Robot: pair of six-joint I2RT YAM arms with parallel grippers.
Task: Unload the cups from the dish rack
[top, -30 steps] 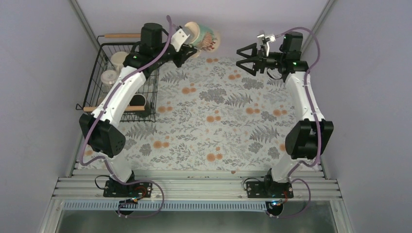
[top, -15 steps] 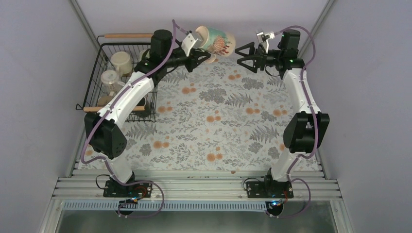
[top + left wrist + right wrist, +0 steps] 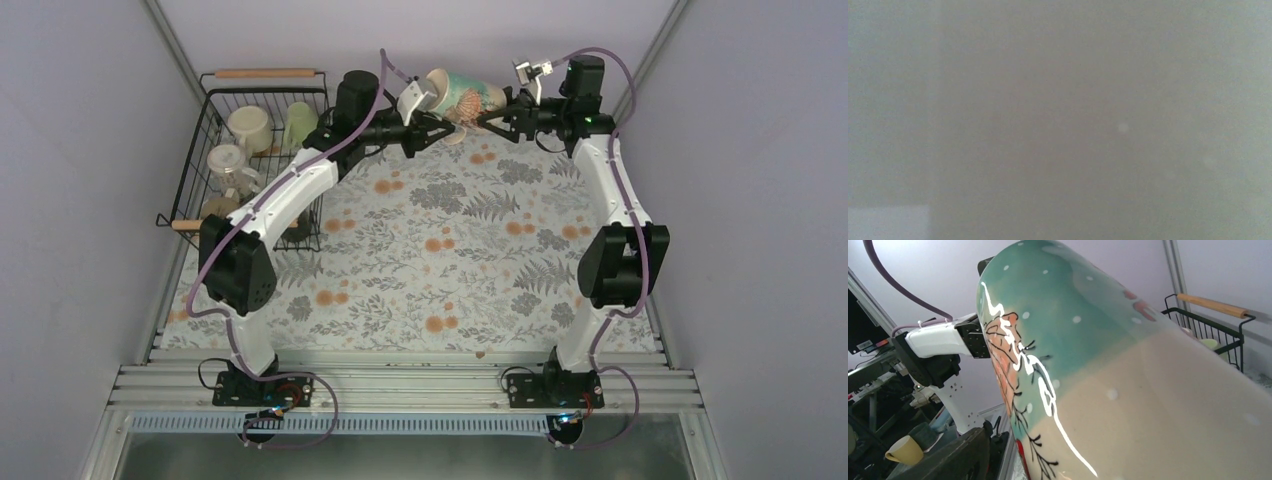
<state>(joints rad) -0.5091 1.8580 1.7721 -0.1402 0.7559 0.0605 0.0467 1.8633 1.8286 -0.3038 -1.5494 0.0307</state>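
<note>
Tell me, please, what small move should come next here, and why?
Probably close the right gripper on the mug. The left gripper holds it by the rim above the table's far edge, the right gripper sits at its base end, and the mug's side fills the right wrist view. Whether the right has gripped yet, I cannot tell.

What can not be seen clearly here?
Left wrist view: only grey blur.
Right wrist view: the mug fills the frame, hiding most of the right tool.
Top view: too small to tell whether that tool grips the mug.
Top view: the left arm covers part of the dish rack.
</note>
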